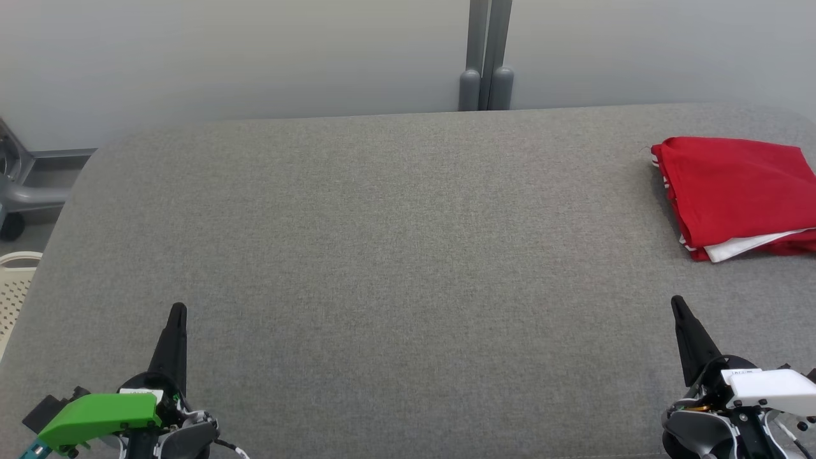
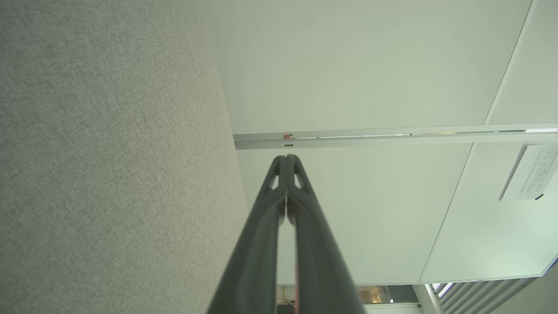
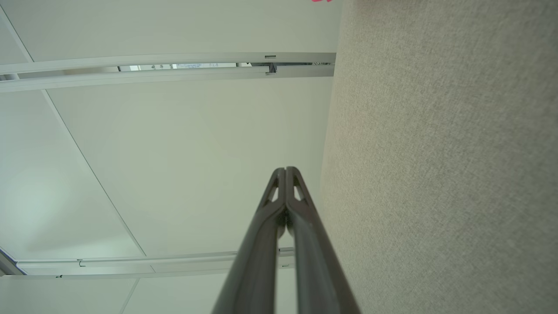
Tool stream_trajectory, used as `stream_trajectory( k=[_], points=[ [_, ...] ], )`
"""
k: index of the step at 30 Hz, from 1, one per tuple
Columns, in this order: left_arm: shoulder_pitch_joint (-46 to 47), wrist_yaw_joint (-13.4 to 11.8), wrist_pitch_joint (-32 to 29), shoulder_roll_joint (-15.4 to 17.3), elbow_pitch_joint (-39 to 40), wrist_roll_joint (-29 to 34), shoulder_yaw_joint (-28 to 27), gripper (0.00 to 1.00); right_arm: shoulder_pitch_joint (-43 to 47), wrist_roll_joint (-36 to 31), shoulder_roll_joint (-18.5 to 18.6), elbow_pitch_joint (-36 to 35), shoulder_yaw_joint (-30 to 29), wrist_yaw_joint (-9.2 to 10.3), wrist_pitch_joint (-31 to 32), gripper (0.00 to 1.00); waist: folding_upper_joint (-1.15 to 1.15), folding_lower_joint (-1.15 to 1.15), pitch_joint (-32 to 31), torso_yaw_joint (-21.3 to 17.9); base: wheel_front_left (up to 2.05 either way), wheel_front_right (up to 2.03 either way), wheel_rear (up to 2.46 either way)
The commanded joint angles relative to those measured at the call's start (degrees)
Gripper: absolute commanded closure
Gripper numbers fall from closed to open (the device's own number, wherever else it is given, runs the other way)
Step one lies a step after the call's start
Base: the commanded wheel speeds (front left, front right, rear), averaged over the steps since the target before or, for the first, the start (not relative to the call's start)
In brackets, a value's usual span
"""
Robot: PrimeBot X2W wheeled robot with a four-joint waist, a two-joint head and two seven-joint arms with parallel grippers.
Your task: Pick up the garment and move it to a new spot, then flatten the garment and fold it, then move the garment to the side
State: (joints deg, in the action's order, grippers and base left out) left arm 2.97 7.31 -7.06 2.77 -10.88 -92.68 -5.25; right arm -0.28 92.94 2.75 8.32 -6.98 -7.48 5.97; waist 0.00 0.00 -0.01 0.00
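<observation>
Grey fabric covers the surface (image 1: 395, 255), which runs back to a pale wall (image 1: 255, 57) with a grey post (image 1: 486, 57) behind its far edge. Off the left side sit a cream basket (image 1: 16, 287) and a grey wheeled frame (image 1: 25, 191). The garment (image 1: 739, 191), red with a white layer showing, lies folded at the far right, cut by the picture's edge. The left hand (image 1: 178, 310) and right hand (image 1: 677, 303) sit low at the near corners, well apart, each pointing towards the wall with fingers pressed together, gripping nothing
</observation>
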Motion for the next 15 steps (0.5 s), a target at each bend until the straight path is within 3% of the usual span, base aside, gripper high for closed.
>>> stream_trajectory(
  k=[1,15],
  points=[
    [0.6,0.0,-0.2,0.2,0.2,-0.2,-0.2,1.0,-0.4,0.2,0.2,-0.3,-0.2,-0.02,0.1,1.0,0.0,0.0,0.0,0.0,0.0,0.0,0.0],
    [0.6,0.0,-0.2,0.2,0.2,-0.2,-0.2,1.0,-0.4,0.2,0.2,-0.3,-0.2,-0.02,0.1,1.0,0.0,0.0,0.0,0.0,0.0,0.0,0.0]
  ],
)
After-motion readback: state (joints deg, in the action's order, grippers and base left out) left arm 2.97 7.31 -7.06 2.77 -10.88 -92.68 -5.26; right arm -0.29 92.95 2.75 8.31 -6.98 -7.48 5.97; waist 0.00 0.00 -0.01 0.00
